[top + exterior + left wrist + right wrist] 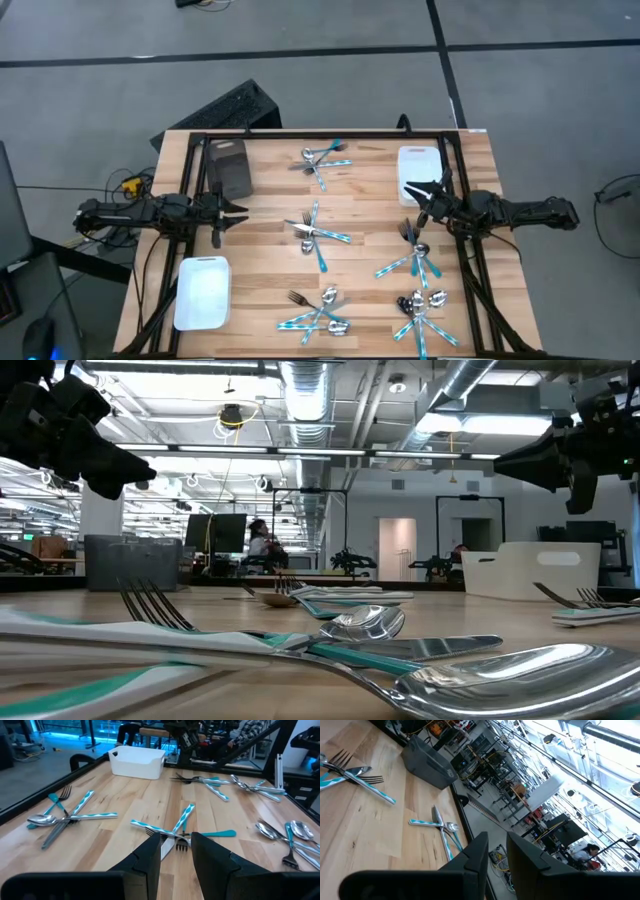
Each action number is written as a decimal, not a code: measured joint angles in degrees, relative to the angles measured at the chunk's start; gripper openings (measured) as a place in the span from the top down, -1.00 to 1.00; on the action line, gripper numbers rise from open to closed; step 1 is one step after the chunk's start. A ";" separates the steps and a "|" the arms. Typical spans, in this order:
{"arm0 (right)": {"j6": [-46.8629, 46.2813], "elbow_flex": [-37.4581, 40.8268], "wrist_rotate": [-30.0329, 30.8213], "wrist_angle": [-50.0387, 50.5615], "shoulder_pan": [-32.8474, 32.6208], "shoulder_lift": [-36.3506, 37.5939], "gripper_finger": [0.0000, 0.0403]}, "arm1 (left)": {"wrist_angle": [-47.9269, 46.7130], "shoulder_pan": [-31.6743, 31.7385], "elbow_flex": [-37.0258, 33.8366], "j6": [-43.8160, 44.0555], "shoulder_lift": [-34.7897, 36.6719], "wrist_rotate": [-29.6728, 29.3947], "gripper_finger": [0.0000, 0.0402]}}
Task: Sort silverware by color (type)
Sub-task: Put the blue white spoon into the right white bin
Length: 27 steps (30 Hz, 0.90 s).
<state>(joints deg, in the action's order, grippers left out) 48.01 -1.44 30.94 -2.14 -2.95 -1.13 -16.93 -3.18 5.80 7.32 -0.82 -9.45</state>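
The silverware lies on the wooden table in several small heaps: one at the far middle (322, 160), one in the centre (315, 235), one right of centre (415, 255), two along the near edge (320, 312) (422, 310). Each heap mixes shiny forks and spoons with teal-handled pieces. My left gripper (238, 213) hangs above the left side, open, pointing toward the central heap (175, 830). My right gripper (412, 195) hangs above the right side, open, rolled to one side. Nothing lies between the fingers of either.
A dark bin (230, 168) stands at the far left, a white bin (418, 165) at the far right, and another white bin (203, 292) at the near left. A black frame (320, 133) rims the table. Bare wood lies between the heaps.
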 joint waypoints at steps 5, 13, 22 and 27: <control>0.00 -0.01 0.00 0.01 0.01 0.02 0.53 | -0.02 0.00 0.02 -0.09 0.00 0.02 0.52; 0.01 -0.01 -0.02 0.01 0.00 0.02 0.53 | 0.17 0.00 0.02 2.44 0.00 0.02 0.52; 0.00 0.01 -0.02 -0.01 -0.01 0.00 0.53 | 1.16 0.00 -0.09 3.69 0.00 0.46 0.52; 0.02 -0.01 0.23 -0.01 0.01 0.02 0.53 | 2.22 -0.01 -0.37 3.77 0.00 -0.37 0.52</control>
<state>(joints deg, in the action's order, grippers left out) 48.03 -1.45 31.17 -2.15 -2.94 -1.10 -14.71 -3.19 5.44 11.08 -0.82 -9.82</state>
